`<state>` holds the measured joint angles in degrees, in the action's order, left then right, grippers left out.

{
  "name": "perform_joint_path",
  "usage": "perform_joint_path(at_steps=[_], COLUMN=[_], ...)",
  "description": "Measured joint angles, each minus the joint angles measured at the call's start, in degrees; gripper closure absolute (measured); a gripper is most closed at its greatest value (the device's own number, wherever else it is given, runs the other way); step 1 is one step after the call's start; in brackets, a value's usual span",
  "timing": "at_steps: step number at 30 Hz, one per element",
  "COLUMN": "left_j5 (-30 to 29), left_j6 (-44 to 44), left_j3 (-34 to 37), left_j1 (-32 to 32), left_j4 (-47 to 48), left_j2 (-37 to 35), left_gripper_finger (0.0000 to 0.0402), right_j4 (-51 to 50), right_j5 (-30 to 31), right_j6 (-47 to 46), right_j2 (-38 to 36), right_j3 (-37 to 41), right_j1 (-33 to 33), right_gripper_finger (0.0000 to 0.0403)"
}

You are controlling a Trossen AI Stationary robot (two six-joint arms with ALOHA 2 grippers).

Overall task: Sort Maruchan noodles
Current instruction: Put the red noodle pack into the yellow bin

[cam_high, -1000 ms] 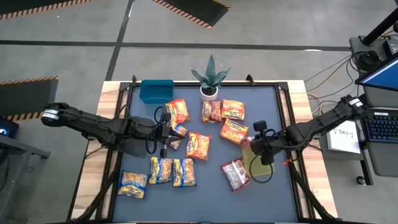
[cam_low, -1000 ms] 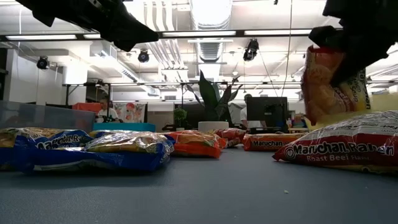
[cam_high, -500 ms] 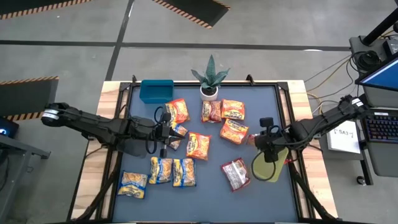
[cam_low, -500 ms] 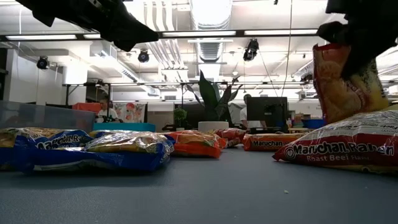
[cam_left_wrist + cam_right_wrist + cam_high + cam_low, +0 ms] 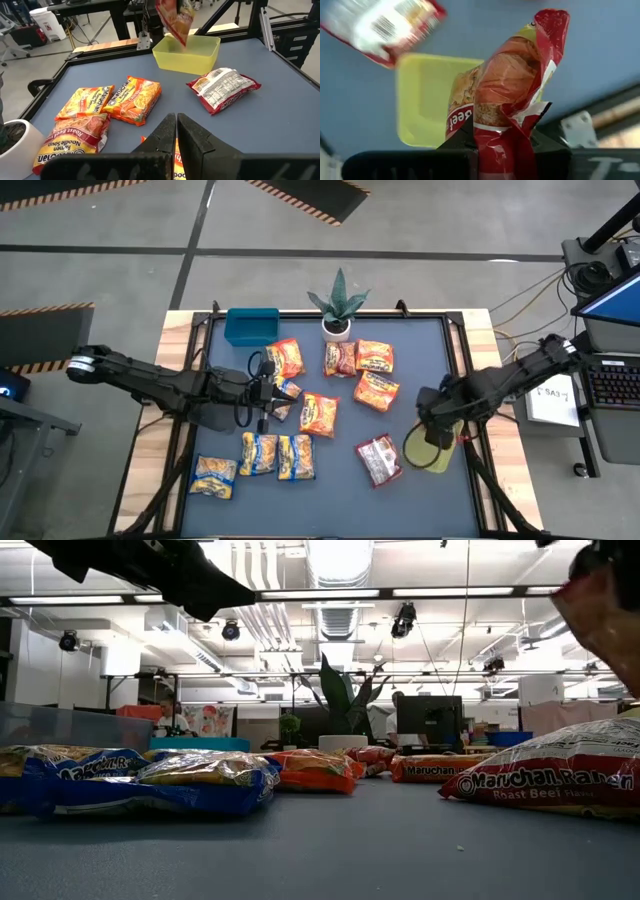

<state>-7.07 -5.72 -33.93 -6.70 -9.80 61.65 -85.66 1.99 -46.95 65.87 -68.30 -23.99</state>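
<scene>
High view: the right claw [image 5: 432, 423] sits over the yellow-green bin [image 5: 430, 450] at the desk's [image 5: 340, 500] right edge, while the left claw [image 5: 262, 393] hovers, pressed shut and empty, among the loose packets [image 5: 318, 413]. Low view: a red-and-white packet [image 5: 560, 772] lies at right, blue ones [image 5: 150, 780] at left, and a red packet [image 5: 610, 615] hangs at the upper right corner. Left wrist view: its dark fingers [image 5: 175, 135] meet; beyond them, a red packet dangles above the bin. Right wrist view: the right claw is clamped on the orange-red packet [image 5: 505, 85] over the bin.
</scene>
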Motion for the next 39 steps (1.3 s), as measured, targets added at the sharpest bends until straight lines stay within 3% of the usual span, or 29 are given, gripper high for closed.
perform_joint_path(at_steps=[2, 10, 16, 21, 26, 35, 39], left_j5=[0.00, 0.00, 0.00, 0.00, 0.00, 0.07, 0.07], left_j6=[-0.21, -1.31, -2.16, -2.16, -2.16, -2.16, -2.14], left_j3=[0.00, 0.00, 0.00, -0.09, -0.11, -0.11, -0.11], left_j1=[0.00, 0.00, 0.00, 0.00, 0.00, 0.00, 0.00], left_j4=[0.00, -0.80, -1.25, -1.29, -1.27, -1.27, -1.27], left_j2=[0.00, 0.00, 0.00, 0.00, 0.00, 0.00, 0.00], left_gripper_finger=[0.0402, 0.0402, 0.0402, 0.0402, 0.0402, 0.0402, 0.0402], right_j4=[-1.42, -2.34, 2.52, 10.25, 11.72, 20.72, 26.83], right_j5=[-0.67, 9.64, 14.73, 17.67, 19.73, 22.21, 22.29], right_j6=[0.62, 2.94, 5.98, 10.28, 13.46, 28.82, 30.33], right_j2=[2.83, 11.96, 14.69, 14.09, 12.11, 6.62, 5.40], right_j3=[0.61, 2.85, 3.82, 4.56, 6.59, 17.10, 21.11], right_j1=[0.00, 0.02, 0.00, -0.02, -0.15, -0.13, -0.13], right_gripper_finger=[0.0370, 0.0370, 0.0369, 0.0369, 0.0369, 0.0369, 0.0369])
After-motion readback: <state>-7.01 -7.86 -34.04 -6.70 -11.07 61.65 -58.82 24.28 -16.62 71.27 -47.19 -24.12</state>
